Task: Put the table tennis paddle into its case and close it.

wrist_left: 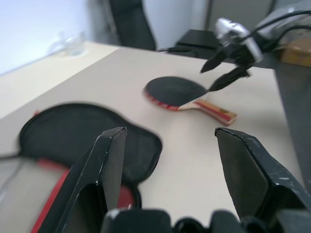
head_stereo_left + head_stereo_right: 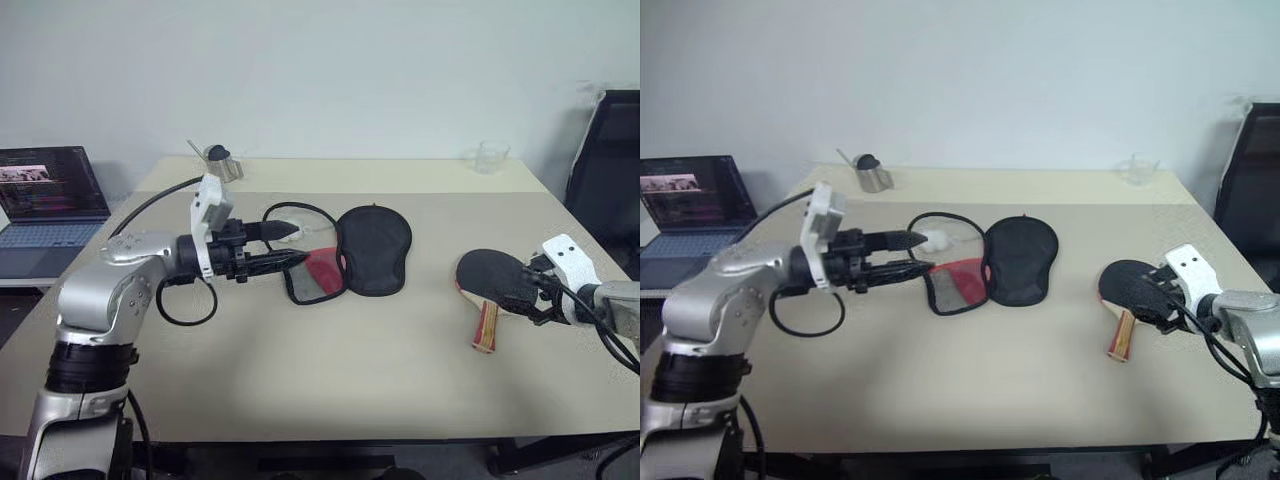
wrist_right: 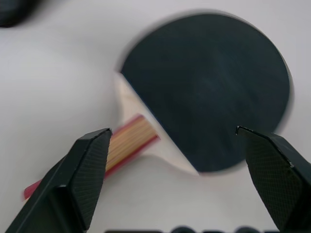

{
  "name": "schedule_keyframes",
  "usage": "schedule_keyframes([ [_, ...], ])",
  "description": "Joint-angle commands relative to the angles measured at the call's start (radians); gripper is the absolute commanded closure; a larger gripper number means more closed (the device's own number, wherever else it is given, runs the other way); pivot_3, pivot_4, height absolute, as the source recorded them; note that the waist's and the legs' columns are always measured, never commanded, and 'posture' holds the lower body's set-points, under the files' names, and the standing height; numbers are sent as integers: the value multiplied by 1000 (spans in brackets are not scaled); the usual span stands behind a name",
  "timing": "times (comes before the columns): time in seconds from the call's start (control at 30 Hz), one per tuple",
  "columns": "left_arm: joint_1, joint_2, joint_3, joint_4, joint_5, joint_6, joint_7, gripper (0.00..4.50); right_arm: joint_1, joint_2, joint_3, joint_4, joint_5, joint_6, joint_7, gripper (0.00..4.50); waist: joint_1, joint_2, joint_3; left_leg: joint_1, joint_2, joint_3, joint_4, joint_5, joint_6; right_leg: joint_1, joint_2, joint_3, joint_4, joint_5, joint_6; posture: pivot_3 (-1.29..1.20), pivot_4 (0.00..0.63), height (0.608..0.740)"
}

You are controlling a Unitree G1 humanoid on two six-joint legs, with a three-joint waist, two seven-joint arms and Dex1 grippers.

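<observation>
On table, paddle, open case

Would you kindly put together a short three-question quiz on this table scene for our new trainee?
1. True or false: the table tennis paddle already lies inside the case.
2. Which gripper hangs over the paddle, with fingers spread? A) left gripper B) right gripper
3. Fill in: the case lies ____ on the table, its red lining showing.

Key
1. False: the paddle lies flat on the table, apart from the case, toward the robot's right.
2. B: its open fingers frame the blade and handle; neither touches.
3. Open: both halves lie spread flat.
</observation>
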Motion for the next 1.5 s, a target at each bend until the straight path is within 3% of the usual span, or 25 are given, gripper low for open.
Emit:
schedule_keyframes([
  [0.03, -102, -13, -21, 60, 31, -63, -30, 1335, -103, 131, -151, -108, -44, 225, -172, 0, -6, 0, 0, 0, 0, 0, 0, 0, 0, 0, 1, 0, 0, 0, 0, 0, 150, 740],
  [0.17, -158, -29, -55, 147, 65, -99, -66, 1335, -145, 291, -209, -192, -90, 341, -289, 0, -8, 0, 0, 1, 0, 0, -1, 0, 0, 0, 3, 0, 1, 0, -1, 0, 150, 740],
  [0.4, -177, -38, -95, 202, 100, -134, -144, 1335, -133, 524, -248, -258, -182, 357, -466, 0, -7, 1, 0, -9, 0, 0, 0, 0, 0, -10, 6, 0, 3, -1, -2, 0, 150, 740],
  [0.63, -161, -24, -93, 237, 157, -197, -159, 1335, -110, 644, -286, -275, -257, 357, -583, 0, -7, 1, 0, -15, 0, 0, 0, 0, 0, -15, 7, 0, 2, -1, -2, 0, 150, 740],
  [1.07, -117, 1, -80, 202, 181, -208, -139, 1335, -96, 766, -287, -221, -282, 344, -629, 0, -8, 1, -1, -14, 0, -1, 0, 0, 0, -15, 9, -1, 2, -1, -2, 0, 150, 740],
  [1.17, -109, 1, -76, 186, 174, -199, -131, 1284, -95, 776, -302, -189, -285, 322, -642, 581, -9, -2, -3, -14, 0, -1, 0, 0, 0, -14, 9, -1, 2, -1, -2, 0, 150, 740],
  [1.43, -94, 8, -67, 168, 173, -190, -121, 1284, -105, 744, -351, -138, -310, 287, -668, 3233, -9, -7, -7, -12, 1, -1, 1, 0, 0, -13, 8, -1, 2, 0, -2, 0, 150, 740],
  [1.5, -93, 10, -65, 168, 175, -191, -117, 1284, -119, 738, -350, -137, -306, 286, -663, 3451, -8, -8, -7, -12, 1, -1, 1, 0, 0, -12, 8, -1, 2, 0, -2, 0, 150, 740],
])
